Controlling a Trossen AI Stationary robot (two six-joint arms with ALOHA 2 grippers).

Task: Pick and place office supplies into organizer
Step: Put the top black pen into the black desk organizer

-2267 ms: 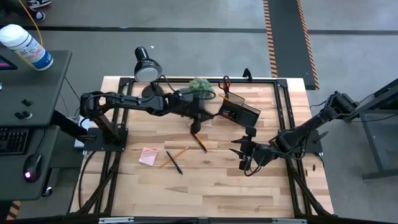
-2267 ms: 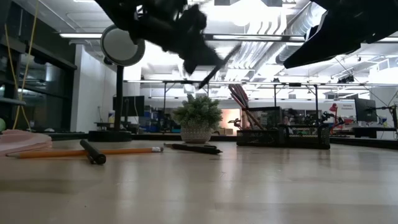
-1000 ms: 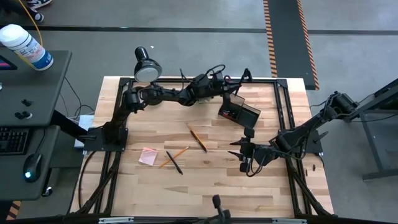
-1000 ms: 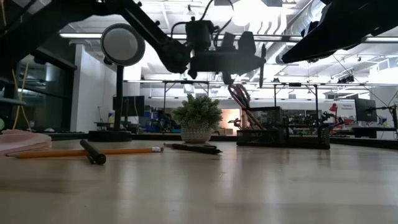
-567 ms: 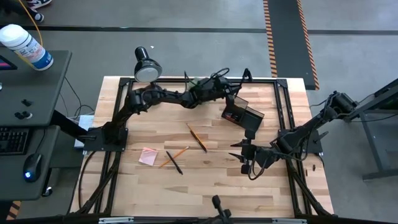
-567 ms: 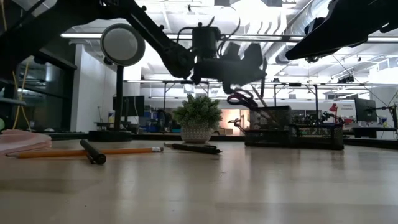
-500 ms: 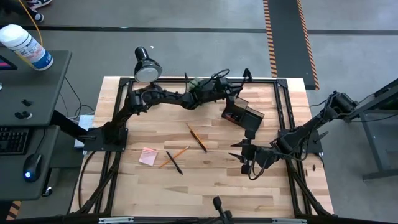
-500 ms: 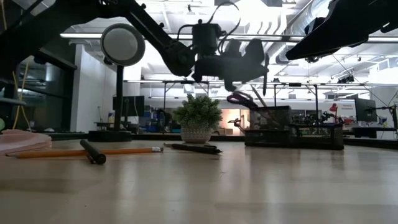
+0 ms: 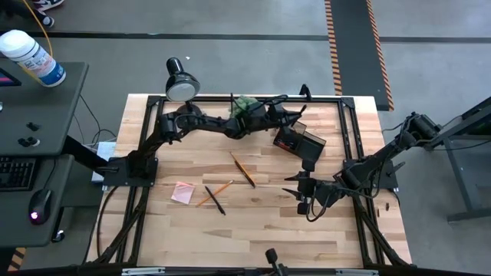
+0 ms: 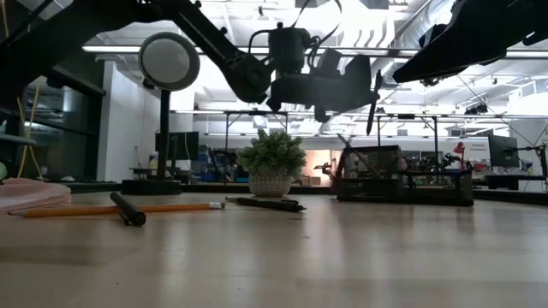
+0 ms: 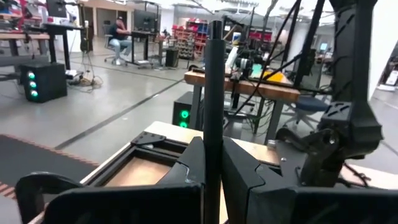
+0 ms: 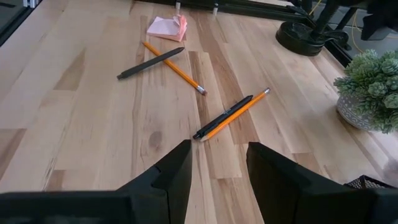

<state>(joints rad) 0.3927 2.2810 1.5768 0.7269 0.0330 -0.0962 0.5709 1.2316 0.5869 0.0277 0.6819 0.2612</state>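
Note:
My left gripper [image 9: 291, 115] reaches across the far side of the table and is shut on a black pen [image 10: 372, 101], just above the far end of the black organizer [image 9: 299, 140]. My right gripper [image 9: 304, 196] hovers open over the near right part of the table with nothing between its fingers [image 12: 217, 168]. Lying flat on the wood are a pencil with a black pen [image 12: 230, 117], a second crossed pencil and pen [image 12: 161, 62], and a pink sticky-note pad [image 12: 166, 26]. My left gripper pinches the pen's shaft [image 11: 213, 134] between its two fingers. The fingers lie level, coming from the table's left side, across the pen. The pen stands nearly upright, one end [image 11: 215, 28] well above the fingers, lifted clear of the table and organizer.
A potted green plant [image 9: 245, 105] stands beside the left arm, left of the organizer. A black desk lamp [image 9: 182, 81] is at the far left corner. Black frame rails border the table; bare wood lies along the near edge.
My left gripper has moved toward the table's right edge and the far side, carrying the upright pen from beside the plant to above the organizer. The organizer has slid slightly toward the right.

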